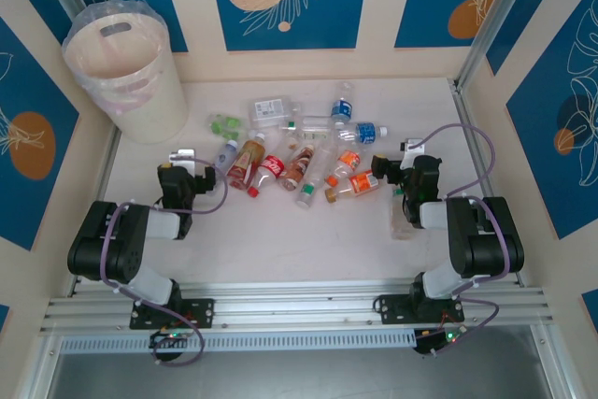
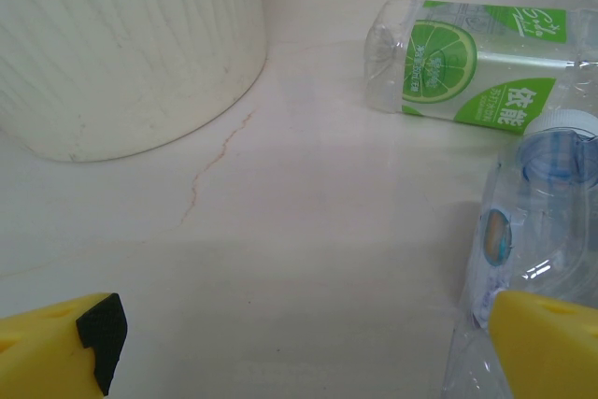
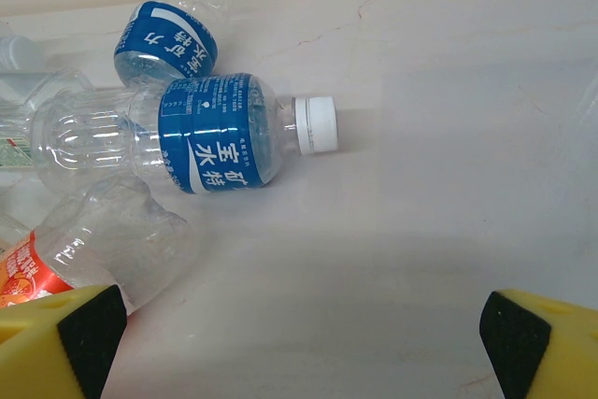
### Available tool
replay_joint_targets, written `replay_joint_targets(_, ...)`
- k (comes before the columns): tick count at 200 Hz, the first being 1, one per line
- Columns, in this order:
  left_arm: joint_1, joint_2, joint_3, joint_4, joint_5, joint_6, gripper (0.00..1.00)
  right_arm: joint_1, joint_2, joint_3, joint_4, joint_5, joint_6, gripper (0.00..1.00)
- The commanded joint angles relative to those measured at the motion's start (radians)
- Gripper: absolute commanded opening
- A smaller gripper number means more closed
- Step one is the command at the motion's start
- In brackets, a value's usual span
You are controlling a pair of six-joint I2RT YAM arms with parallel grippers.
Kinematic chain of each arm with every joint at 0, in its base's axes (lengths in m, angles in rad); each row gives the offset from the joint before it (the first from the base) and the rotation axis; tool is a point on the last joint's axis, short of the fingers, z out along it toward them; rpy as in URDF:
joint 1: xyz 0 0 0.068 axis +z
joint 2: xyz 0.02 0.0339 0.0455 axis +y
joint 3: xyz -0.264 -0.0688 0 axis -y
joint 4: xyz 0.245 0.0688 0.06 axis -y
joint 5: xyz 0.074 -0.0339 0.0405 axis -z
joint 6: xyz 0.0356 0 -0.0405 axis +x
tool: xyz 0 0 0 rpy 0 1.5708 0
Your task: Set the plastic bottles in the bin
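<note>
- On the pale table [image 1: 308,240], the plastic bottles [image 1: 299,156] lie on their sides in a loose heap between the two arms. The bin [image 1: 149,109] stands in the far left corner, apart from the heap, and looks to have no bottle in it.
- The left gripper [image 2: 299,352] gapes wide with nothing between its jaws, low over the table between the bin's wall and a lime-label bottle [image 2: 467,63]. A clear bottle [image 2: 533,231] crowds the finger at the right of the wrist view; whether they touch is hard to tell from this angle.
- The right gripper [image 3: 299,343] is likewise spread and empty, with bare table between its jaws and a blue-label bottle [image 3: 215,133] lying just ahead.
- Likely trouble: a jaw closing off-centre on a round, light bottle would probably squirt it sideways or set it rolling into its neighbours.
- The thin walls may buckle under the squeeze, loosening the hold on the carry.
- The bin is tall and its bag liner [image 1: 93,30] billows over the rim, so a low release could snag the bag or bounce the bottle off the edge.
</note>
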Motion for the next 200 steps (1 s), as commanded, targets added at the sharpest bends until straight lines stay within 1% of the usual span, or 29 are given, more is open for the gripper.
replay_joint_targets(1,0.006,-0.045,0.013,-0.042,-0.006,0.0,1.0,-0.001,-0.014,-0.002,-0.004,-0.019,0.006,1.0)
replay_joint_targets(12,0.003,-0.075,0.02,-0.079,0.002,0.011,1.0,0.0,-0.044,0.014,-0.057,-0.012,0.007,0.99)
replay_joint_targets(41,0.004,-0.228,0.088,-0.347,-0.03,-0.027,1.0,0.001,-0.178,0.055,-0.234,0.039,0.026,1.0)
replay_joint_targets(52,0.003,-0.276,0.091,-0.381,-0.035,-0.051,1.0,0.001,-0.225,0.073,-0.297,0.055,0.046,0.99)
replay_joint_targets(69,0.002,-0.342,0.106,-0.444,-0.026,-0.104,1.0,0.001,-0.277,0.106,-0.409,0.096,0.125,1.0)
replay_joint_targets(93,0.0,-0.411,0.167,-0.606,-0.015,-0.203,1.0,0.002,-0.324,0.182,-0.66,0.159,0.24,0.99)
replay_joint_targets(108,0.001,-0.442,0.203,-0.692,-0.01,-0.272,1.0,0.006,-0.339,0.242,-0.863,0.217,0.341,0.99)
replay_joint_targets(125,0.001,-0.466,0.242,-0.771,0.001,-0.37,1.0,0.016,-0.34,0.308,-1.094,0.241,0.421,0.99)
replay_joint_targets(142,0.0,-0.478,0.257,-0.772,0.09,-0.392,1.0,0.039,-0.344,0.333,-1.241,0.247,0.45,0.99)
replay_joint_targets(153,0.001,-0.484,0.259,-0.765,0.113,-0.419,1.0,0.056,-0.352,0.341,-1.307,0.239,0.46,1.0)
replay_joint_targets(172,0.0,-0.496,0.255,-0.759,0.101,-0.44,1.0,0.074,-0.37,0.343,-1.373,0.23,0.472,0.99)
replay_joint_targets(200,0.002,-0.518,0.213,-0.714,0.072,-0.434,1.0,0.074,-0.365,0.316,-1.382,0.205,0.446,0.99)
